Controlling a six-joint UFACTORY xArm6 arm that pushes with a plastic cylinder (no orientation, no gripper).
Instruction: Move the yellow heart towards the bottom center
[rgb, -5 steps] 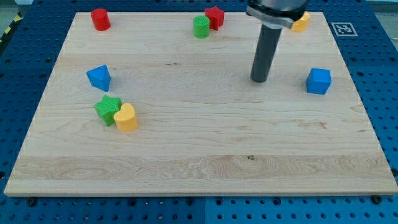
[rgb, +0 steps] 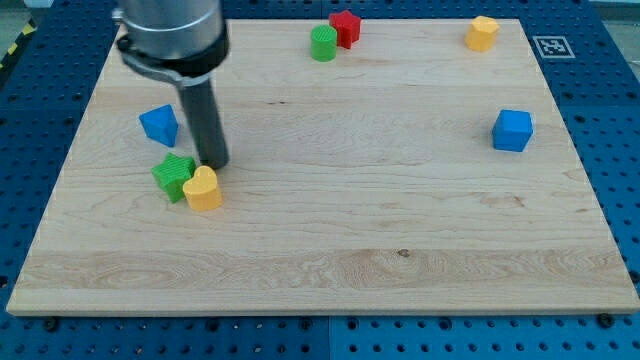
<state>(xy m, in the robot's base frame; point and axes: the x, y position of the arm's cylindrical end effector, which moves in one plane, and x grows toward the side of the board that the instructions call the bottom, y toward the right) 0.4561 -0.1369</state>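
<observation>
The yellow heart (rgb: 203, 189) lies on the wooden board's left side, touching the green star (rgb: 174, 176) on its left. My tip (rgb: 213, 163) stands just above the yellow heart, close to its upper edge, to the right of the green star. I cannot tell whether it touches the heart. The rod rises from there toward the view's top left.
A blue block (rgb: 159, 124) lies left of the rod. A green cylinder (rgb: 323, 44) and a red block (rgb: 346, 27) touch at the top centre. A yellow block (rgb: 482, 33) sits top right, a blue cube (rgb: 512, 130) at right. The board's bottom edge (rgb: 320, 308) runs across.
My tip has moved far left and slightly down, from the board's upper right to just above the yellow heart. The rod now hides the red cylinder at top left. No block has moved.
</observation>
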